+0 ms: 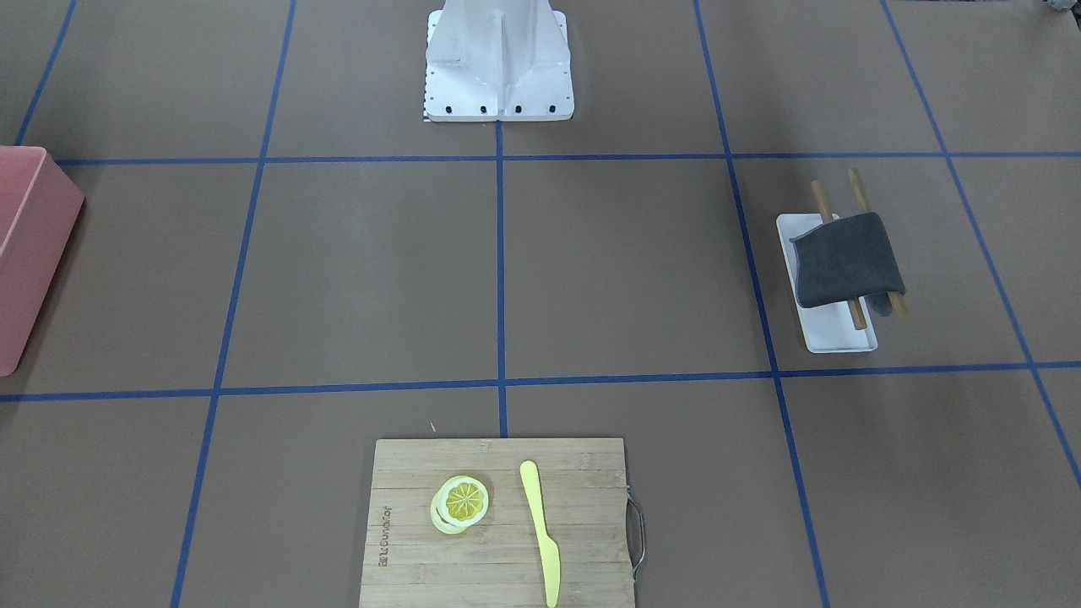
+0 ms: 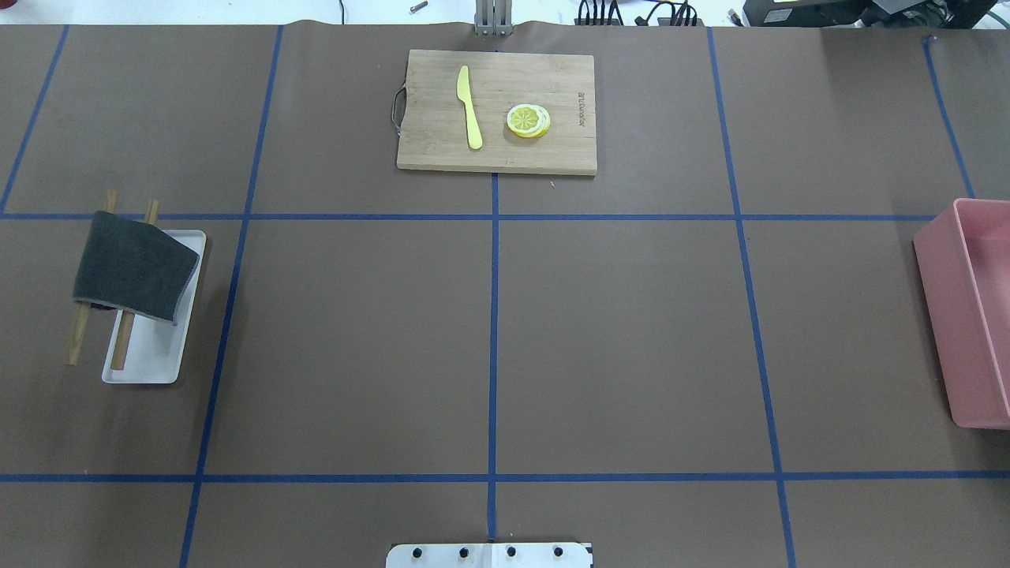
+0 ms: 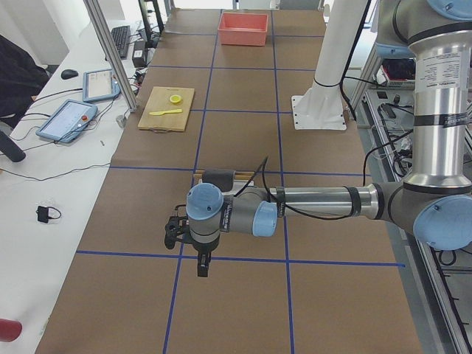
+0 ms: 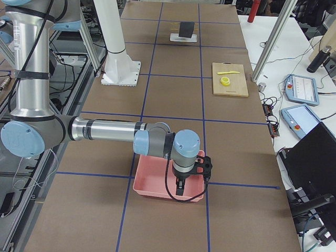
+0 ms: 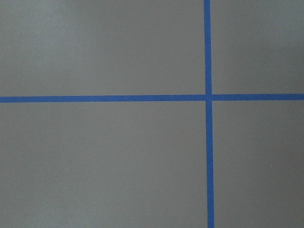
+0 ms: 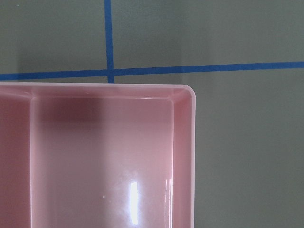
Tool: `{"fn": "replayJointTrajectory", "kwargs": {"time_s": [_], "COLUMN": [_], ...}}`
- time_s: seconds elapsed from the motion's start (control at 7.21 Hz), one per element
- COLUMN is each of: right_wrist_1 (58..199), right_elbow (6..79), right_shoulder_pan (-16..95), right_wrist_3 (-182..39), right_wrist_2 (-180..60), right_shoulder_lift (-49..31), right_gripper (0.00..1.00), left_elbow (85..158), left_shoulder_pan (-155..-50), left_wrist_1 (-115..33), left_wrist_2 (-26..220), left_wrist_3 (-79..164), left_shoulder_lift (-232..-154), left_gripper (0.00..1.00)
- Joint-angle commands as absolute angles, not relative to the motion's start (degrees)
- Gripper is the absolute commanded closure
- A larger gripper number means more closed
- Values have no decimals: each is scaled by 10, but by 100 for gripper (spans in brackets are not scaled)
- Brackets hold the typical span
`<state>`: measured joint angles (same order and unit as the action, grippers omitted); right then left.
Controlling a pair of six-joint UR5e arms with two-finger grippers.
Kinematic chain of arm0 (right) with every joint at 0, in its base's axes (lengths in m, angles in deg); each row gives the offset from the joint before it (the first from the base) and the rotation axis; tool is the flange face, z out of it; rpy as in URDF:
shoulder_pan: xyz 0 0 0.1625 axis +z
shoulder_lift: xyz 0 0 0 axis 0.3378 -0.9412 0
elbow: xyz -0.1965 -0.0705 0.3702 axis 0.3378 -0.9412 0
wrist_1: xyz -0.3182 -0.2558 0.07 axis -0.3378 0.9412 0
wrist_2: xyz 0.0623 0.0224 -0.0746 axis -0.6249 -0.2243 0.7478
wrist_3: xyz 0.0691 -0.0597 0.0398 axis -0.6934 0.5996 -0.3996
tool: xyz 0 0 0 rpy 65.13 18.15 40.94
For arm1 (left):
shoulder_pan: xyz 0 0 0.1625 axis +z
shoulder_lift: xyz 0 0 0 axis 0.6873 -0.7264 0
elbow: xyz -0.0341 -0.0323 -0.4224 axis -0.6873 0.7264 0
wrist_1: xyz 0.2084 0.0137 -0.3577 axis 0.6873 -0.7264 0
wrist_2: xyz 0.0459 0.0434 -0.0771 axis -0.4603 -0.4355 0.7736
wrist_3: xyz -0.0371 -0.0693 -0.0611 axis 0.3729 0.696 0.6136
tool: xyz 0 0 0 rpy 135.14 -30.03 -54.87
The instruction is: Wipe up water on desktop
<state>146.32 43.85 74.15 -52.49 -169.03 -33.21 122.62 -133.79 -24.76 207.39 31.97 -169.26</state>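
Observation:
The brown desktop (image 2: 631,331) with blue tape lines fills the overhead view; I see no water on it. A dark grey cloth (image 2: 130,267) hangs over two wooden rods on a white tray (image 2: 146,367) at the left. My left gripper (image 3: 202,265) hangs over bare desktop (image 5: 95,156) near a tape crossing, beside the tray. My right gripper (image 4: 180,188) hangs over the pink bin (image 4: 152,184). Both grippers show only in the side views, so I cannot tell whether they are open or shut.
A bamboo cutting board (image 2: 442,150) at the far middle carries a yellow knife (image 2: 469,106) and lemon slices (image 2: 529,121). The pink bin (image 2: 974,315) stands at the right edge. The white robot base (image 1: 498,59) is at the near middle.

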Motion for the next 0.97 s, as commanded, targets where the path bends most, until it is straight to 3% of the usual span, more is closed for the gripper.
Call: {"fn": "replayJointTrajectory", "kwargs": {"time_s": [0.0, 0.83], "right_wrist_1": [1464, 1464], "right_elbow": [443, 451], "right_shoulder_pan": [735, 726], "right_wrist_3": [-525, -524], "right_wrist_2": [-1692, -1690], "right_shoulder_lift": [-331, -330], "right_gripper": [0, 0], "left_elbow": [1227, 1222], "left_shoulder_pan": [-1338, -1338], "left_wrist_1": [-249, -249], "left_wrist_2": [2074, 2073], "left_wrist_3": [319, 315], "left_shoulder_lift": [-1692, -1692], "left_gripper": [2, 2]}}
